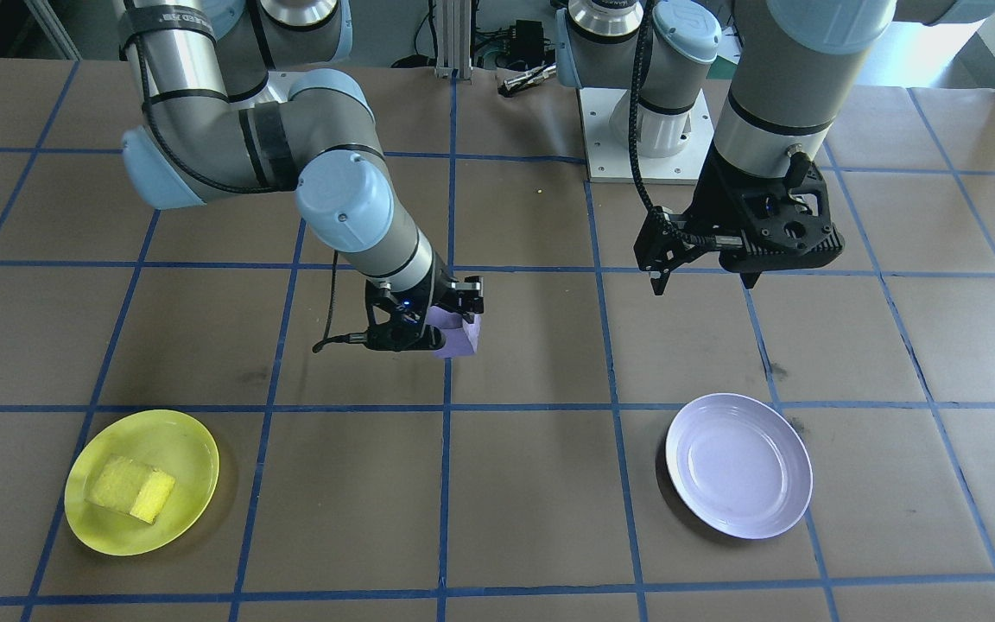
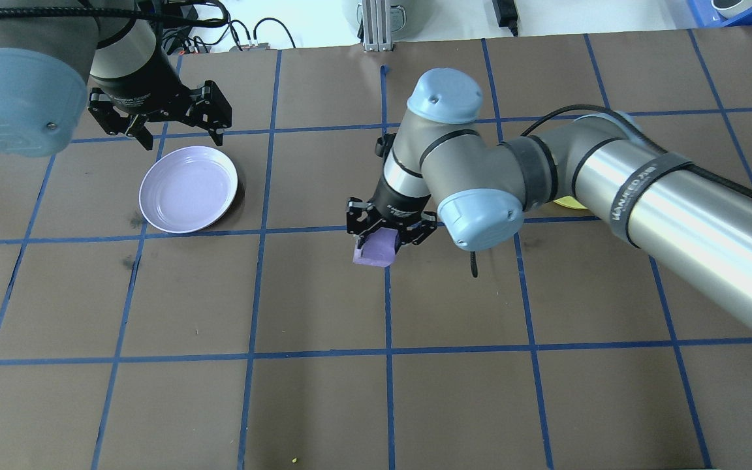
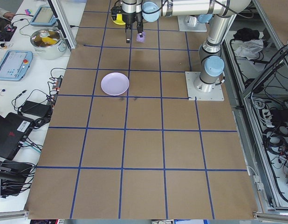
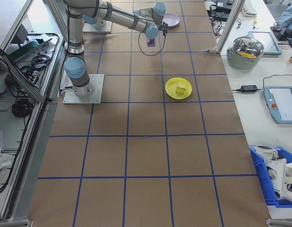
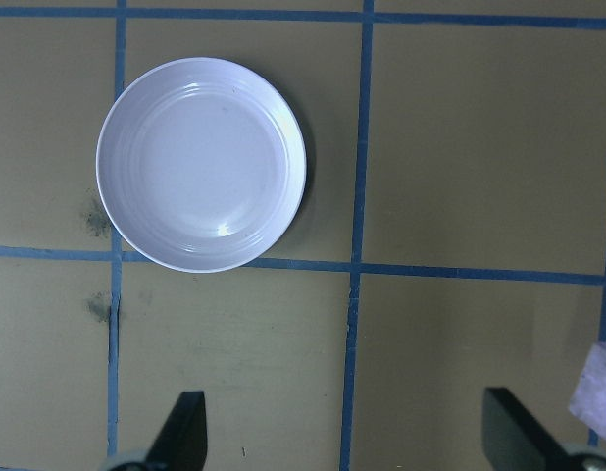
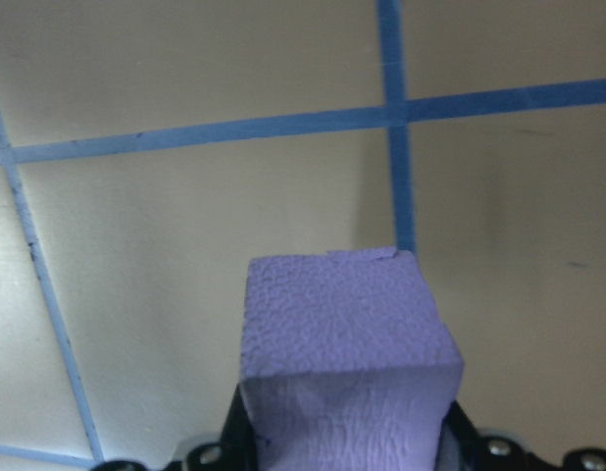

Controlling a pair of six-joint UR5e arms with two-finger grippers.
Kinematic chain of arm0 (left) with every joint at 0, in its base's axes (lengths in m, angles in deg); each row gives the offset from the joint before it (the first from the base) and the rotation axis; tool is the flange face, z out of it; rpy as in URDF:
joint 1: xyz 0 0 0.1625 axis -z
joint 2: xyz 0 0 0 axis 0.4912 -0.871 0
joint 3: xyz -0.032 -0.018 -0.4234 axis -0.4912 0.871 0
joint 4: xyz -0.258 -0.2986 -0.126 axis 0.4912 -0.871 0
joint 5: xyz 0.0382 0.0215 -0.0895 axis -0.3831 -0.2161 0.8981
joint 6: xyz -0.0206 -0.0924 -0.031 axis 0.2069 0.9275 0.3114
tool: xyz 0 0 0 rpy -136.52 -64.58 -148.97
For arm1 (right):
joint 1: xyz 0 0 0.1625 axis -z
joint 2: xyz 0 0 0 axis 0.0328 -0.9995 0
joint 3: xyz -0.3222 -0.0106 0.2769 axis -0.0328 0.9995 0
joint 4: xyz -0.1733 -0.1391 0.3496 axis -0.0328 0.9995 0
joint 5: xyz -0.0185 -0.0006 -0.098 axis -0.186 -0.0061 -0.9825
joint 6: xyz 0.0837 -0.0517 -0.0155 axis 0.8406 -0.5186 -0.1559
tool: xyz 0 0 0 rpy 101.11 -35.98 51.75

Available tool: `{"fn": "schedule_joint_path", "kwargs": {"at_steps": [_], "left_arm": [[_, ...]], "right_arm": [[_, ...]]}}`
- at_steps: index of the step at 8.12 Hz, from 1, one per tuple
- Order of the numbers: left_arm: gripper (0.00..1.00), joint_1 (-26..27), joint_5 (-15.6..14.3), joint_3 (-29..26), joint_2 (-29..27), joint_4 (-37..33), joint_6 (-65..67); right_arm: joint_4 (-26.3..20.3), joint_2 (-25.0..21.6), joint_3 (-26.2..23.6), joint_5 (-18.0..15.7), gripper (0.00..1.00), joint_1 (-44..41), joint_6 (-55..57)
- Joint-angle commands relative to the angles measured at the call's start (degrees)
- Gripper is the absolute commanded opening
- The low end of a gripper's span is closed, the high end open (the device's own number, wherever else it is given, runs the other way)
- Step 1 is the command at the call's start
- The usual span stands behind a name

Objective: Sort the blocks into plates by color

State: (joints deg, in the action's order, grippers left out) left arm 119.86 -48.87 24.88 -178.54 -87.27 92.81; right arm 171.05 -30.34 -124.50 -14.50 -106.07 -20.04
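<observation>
Clamped between the two fingers of the right gripper (image 2: 382,243): the purple block (image 2: 376,249), a pale violet foam cube with a rough, pebbled skin and slightly ragged edges, sticking out beyond the fingertips. Sits near the middle of the table (image 2: 324,405), over a crossing of blue tape lines (image 2: 387,307); not touching the paper but raised clear above it.

Well off toward the robot's left: the lavender plate (image 2: 188,189), round, shallow, glossy, faint rings inside the rim, nothing in it. Above its far edge, the left gripper (image 2: 177,134), jaws spread wide, holding nothing.

On the robot's right: the yellow plate (image 1: 142,481), same size and shape as the lavender one, bright yellow. Lying in it, the yellow block (image 1: 130,488), a coarse spongy piece of nearly the same hue as the plate, much smaller than it, resting flat slightly off centre.
</observation>
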Motion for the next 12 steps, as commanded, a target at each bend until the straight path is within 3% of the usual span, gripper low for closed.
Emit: {"fn": "schedule_joint_path", "kwargs": {"at_steps": [1,2,4,7,8,9,11,12], "left_arm": [[1.00,0.00,0.60,0.04,0.25,-0.16,0.00],[1.00,0.00,0.60,0.22,0.25,-0.16,0.00],[1.00,0.09,3.67,0.48,0.60,-0.42,0.26],[1.00,0.17,3.33,0.66,-1.41,0.37,-0.61],[1.00,0.52,3.33,0.66,-2.03,0.63,-5.32],[1.00,0.88,4.11,0.83,-3.34,0.63,-10.93],[1.00,3.24,4.03,2.85,-5.90,0.72,-14.41],[1.00,4.21,4.12,3.38,-6.77,0.81,-16.51]], "right_arm": [[9.41,4.90,2.44,0.92,0.67,-8.22,6.80],[9.41,5.52,3.14,1.01,0.68,-8.33,7.60],[9.41,5.53,3.50,0.57,1.00,-8.07,7.78],[7.58,3.34,5.17,-2.66,1.00,-1.78,4.82],[3.48,1.41,5.26,-3.29,1.00,2.00,-1.03],[-0.91,-1.22,5.26,-7.91,1.00,5.08,-4.14],[-14.33,-8.67,5.26,-14.77,1.00,10.45,-10.37],[-18.67,-12.72,5.35,-16.37,1.00,13.17,-11.80]]}}
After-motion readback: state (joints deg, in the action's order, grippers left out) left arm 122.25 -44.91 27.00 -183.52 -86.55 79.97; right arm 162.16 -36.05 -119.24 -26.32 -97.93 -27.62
